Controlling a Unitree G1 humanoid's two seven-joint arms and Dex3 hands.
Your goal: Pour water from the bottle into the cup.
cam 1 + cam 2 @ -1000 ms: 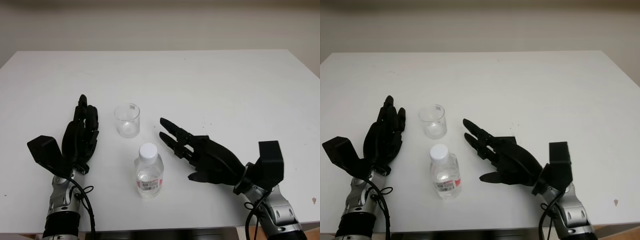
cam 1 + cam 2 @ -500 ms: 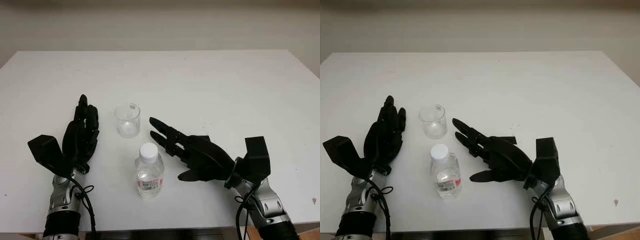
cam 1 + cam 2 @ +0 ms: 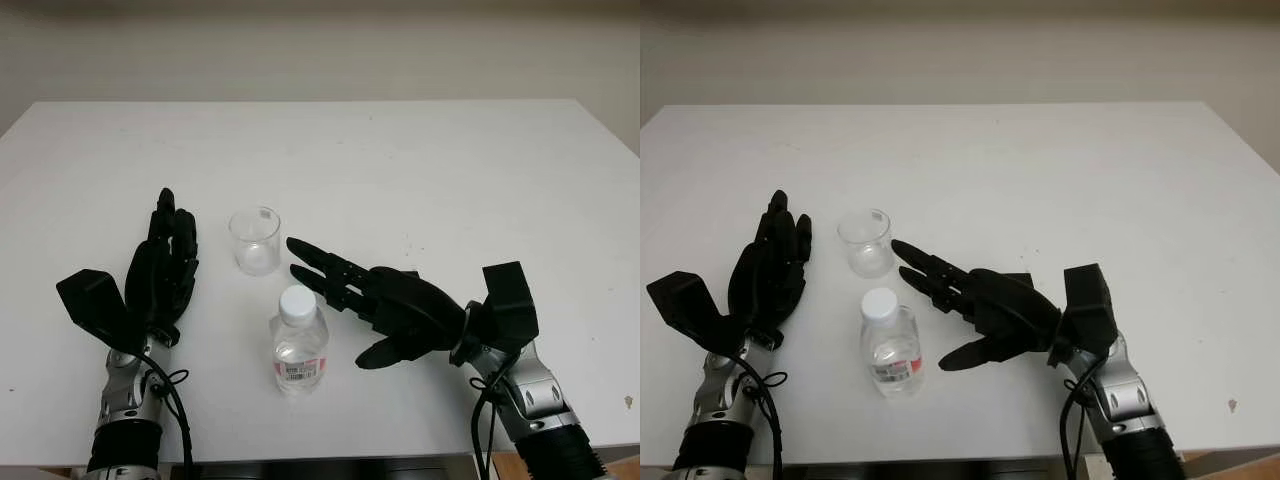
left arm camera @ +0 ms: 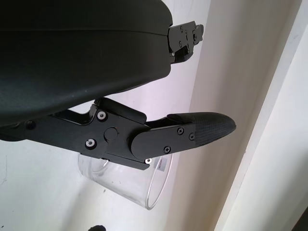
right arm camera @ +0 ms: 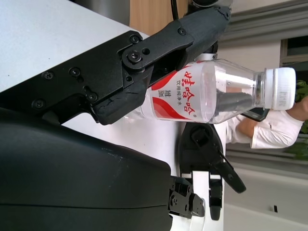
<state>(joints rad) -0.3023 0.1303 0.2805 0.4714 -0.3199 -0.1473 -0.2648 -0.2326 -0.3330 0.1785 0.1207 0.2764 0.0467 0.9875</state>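
The bottle [image 3: 299,341] stands upright on the white table [image 3: 450,170] in front of me, near its front edge, white cap on top and a red-and-white label round its lower body. My right robot hand [image 3: 375,302] is just beside it on the right, open and holding nothing, palm turned toward the bottle. Its long fingers [image 3: 318,267] reach past the cap on the far side, toward the gap between bottle and cup, while the thumb [image 3: 381,352] points at the bottle's side from the near side. From my right wrist, the bottle [image 5: 211,96] lies close along one finger [image 5: 144,62]; I cannot tell whether they touch.

The cup [image 3: 254,240], a clear and seemingly empty glass, stands upright just beyond the bottle and slightly to its left, apart from it.

My left robot hand [image 3: 163,270] is open over the table to the left of the cup and bottle, fingers pointing away from me, near the cup but not touching it. From my left wrist, the cup [image 4: 129,182] shows behind one finger [image 4: 192,137].
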